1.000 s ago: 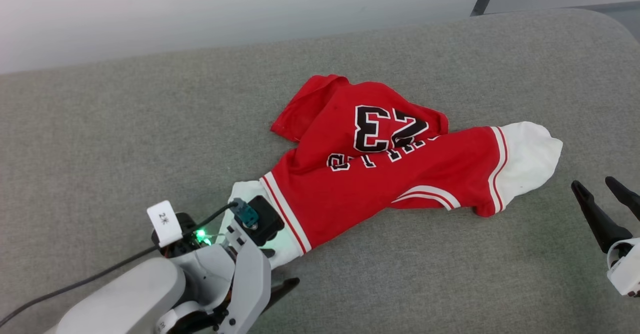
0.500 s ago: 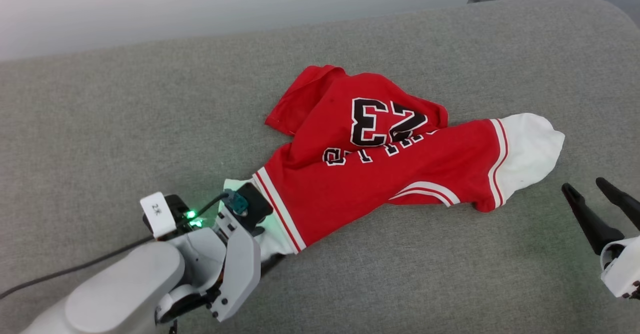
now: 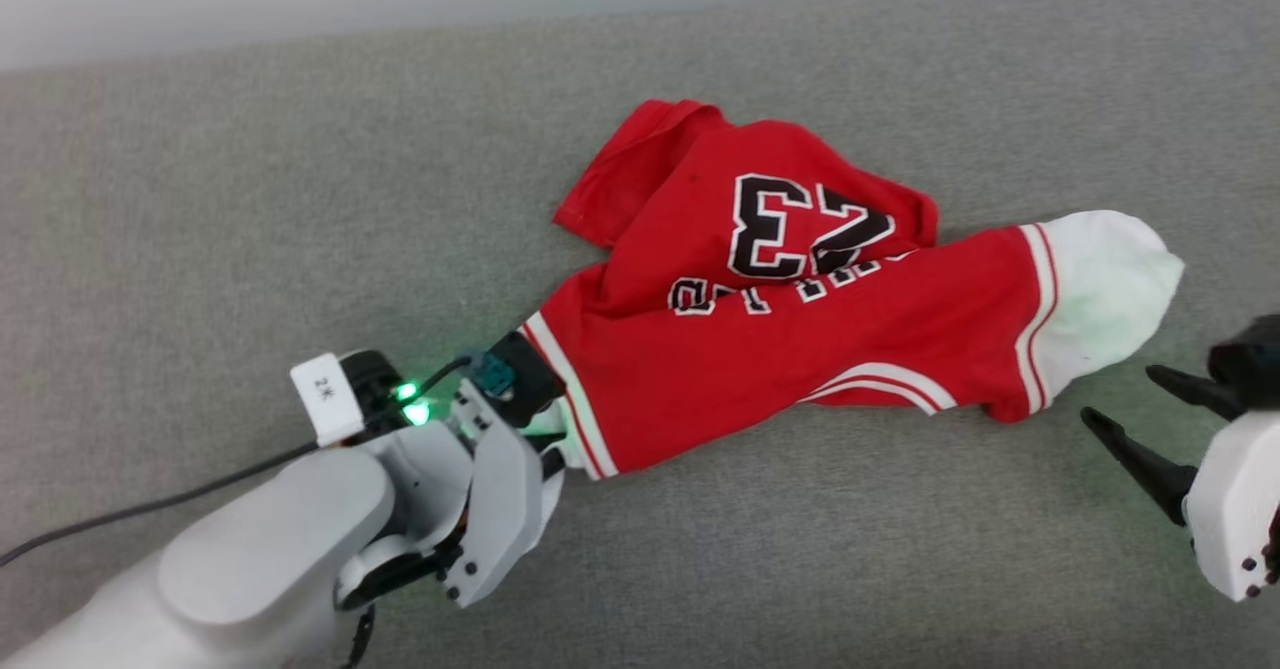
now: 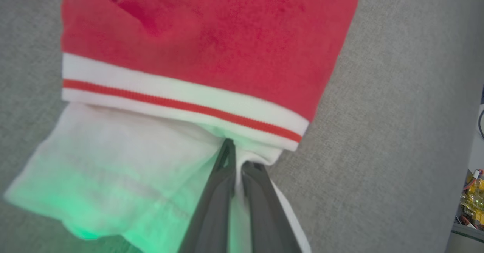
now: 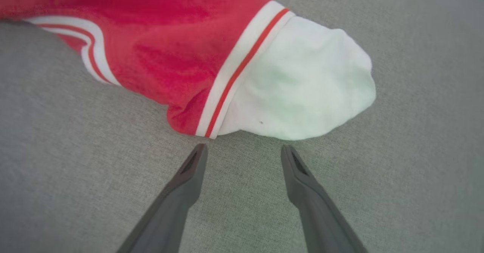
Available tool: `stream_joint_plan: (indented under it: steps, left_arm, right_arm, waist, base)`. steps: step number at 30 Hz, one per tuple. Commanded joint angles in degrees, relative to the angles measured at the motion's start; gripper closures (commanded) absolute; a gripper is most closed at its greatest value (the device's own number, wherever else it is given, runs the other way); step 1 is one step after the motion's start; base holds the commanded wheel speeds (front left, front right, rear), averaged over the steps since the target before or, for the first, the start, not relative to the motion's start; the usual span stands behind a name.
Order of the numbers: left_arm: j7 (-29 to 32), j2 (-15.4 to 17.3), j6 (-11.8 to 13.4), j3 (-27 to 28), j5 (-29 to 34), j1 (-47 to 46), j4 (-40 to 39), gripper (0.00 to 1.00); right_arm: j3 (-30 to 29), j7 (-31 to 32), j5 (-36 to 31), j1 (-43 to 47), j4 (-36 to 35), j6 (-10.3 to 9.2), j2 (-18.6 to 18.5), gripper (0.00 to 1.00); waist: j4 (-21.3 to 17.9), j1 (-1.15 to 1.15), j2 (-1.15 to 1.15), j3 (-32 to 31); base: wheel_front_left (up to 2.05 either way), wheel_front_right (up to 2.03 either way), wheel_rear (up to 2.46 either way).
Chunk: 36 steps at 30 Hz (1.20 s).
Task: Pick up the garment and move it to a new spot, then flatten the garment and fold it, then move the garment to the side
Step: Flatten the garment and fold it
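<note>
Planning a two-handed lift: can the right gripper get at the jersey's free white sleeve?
Probably yes: the right gripper is open, fingertips just short of the white sleeve, only bare grey surface between.

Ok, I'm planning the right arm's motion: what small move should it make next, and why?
Probably ease the right end effector forward until its open jaws straddle the right white sleeve of the jersey, then close. The left end effector is shut on the left white sleeve, while the right one hovers just short of the cloth over the grey surface, holding nothing.
</note>
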Motion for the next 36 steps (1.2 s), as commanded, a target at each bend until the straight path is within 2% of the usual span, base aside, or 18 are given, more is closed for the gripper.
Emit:
stream_joint_plan:
  steps: [1, 3, 7, 17, 18, 19, 20, 21, 25, 30, 33, 36]
  left_arm:
    - [0.02, -0.99, 0.21, -1.34, -0.1, -0.24, 1.12, 1.0]
    - [-0.46, -1.5, 0.21, -2.06, -0.15, -1.39, 1.36, 1.0]
    - [-1.39, -2.47, 0.25, -3.44, -0.32, -3.58, 1.9, 1.0]
    - [-2.99, -3.4, 0.6, -6.0, -1.1, -7.65, 3.23, 1.0]
    - [-3.3, -3.44, 0.61, -6.05, -1.36, -7.87, 3.4, 1.0]
    - [-3.55, -3.45, 0.61, -6.13, -1.6, -8.14, 3.56, 1.0]
    - [-3.84, -3.4, 0.62, -6.18, -1.82, -8.3, 3.77, 1.0]
    - [-4.13, -3.39, 0.63, -6.21, -2.19, -8.37, 3.98, 1.0]
    - [-6.07, -2.88, 0.64, -5.34, -4.02, -8.11, 4.72, 1.0]
    - [-10.73, -1.79, 0.43, -1.99, -7.9, -6.26, 3.79, 1.0]
    - [-13.9, -1.24, 0.42, 0.92, -11.4, -4.92, 1.59, 1.0]
    - [-16.15, 0.7, 0.53, 4.09, -14.99, -3.88, -1.2, 1.0]
  right_arm:
    - [2.78, 0.92, -0.63, -2.44, 0.09, -0.04, -1.89, 0.0]
    - [7.06, 1.99, -2.3, -5.83, 0.52, -0.04, -4.72, 0.0]
    - [13.65, 2.41, -2.72, -12.46, 2.41, -0.05, -7.57, 0.0]
    - [29.59, 0.67, -0.93, -22.96, 11.65, -0.06, -9.21, 0.0]
    - [30.87, 0.19, -0.43, -23.67, 12.26, -0.06, -8.95, 0.04]
    - [32.0, -0.43, -0.09, -24.51, 13.05, -0.07, -8.61, 0.45]
    - [33.12, -0.95, 0.21, -25.22, 13.75, -0.08, -8.38, 0.75]
    - [34.21, -1.41, 0.7, -25.74, 14.49, -0.09, -8.12, 1.0]
    - [35.94, -4.32, 3.02, -27.74, 17.0, -0.11, -7.64, 1.0]
    - [33.01, -9.88, 10.15, -28.26, 16.99, -0.06, -7.89, 1.0]
    - [31.02, -12.12, 13.81, -27.81, 15.41, -0.06, -9.9, 1.0]
    - [28.94, -13.58, 16.64, -27.36, 13.05, -0.06, -11.51, 1.0]
  waist:
    - [1.07, 0.0, 0.0, 1.14]
    - [1.8, 0.0, 0.0, 2.06]
    - [3.15, 0.0, 0.0, 4.03]
    - [5.22, 0.0, 0.0, 6.7]
    - [5.23, 0.0, 0.0, 6.77]
    - [5.2, 0.0, 0.0, 6.85]
    - [5.16, 0.0, 0.0, 6.89]
    - [5.09, 0.0, 0.0, 6.87]
    - [4.68, 0.0, 0.0, 5.97]
    - [4.55, 0.0, 0.0, 2.71]
    - [4.97, 0.0, 0.0, 0.39]
    - [5.57, 0.0, 0.0, -1.62]
  base:
    - [0.0, 0.0, 0.0]
    - [0.0, 0.0, 0.0]
    - [0.0, 0.0, 0.0]
    - [0.0, 0.0, 0.0]
    - [0.0, 0.0, 0.0]
    - [0.0, 0.0, 0.0]
    - [0.0, 0.0, 0.0]
    - [0.0, 0.0, 0.0]
    - [0.0, 0.0, 0.0]
    - [0.0, 0.0, 0.0]
    - [0.0, 0.0, 0.0]
    - [0.0, 0.0, 0.0]
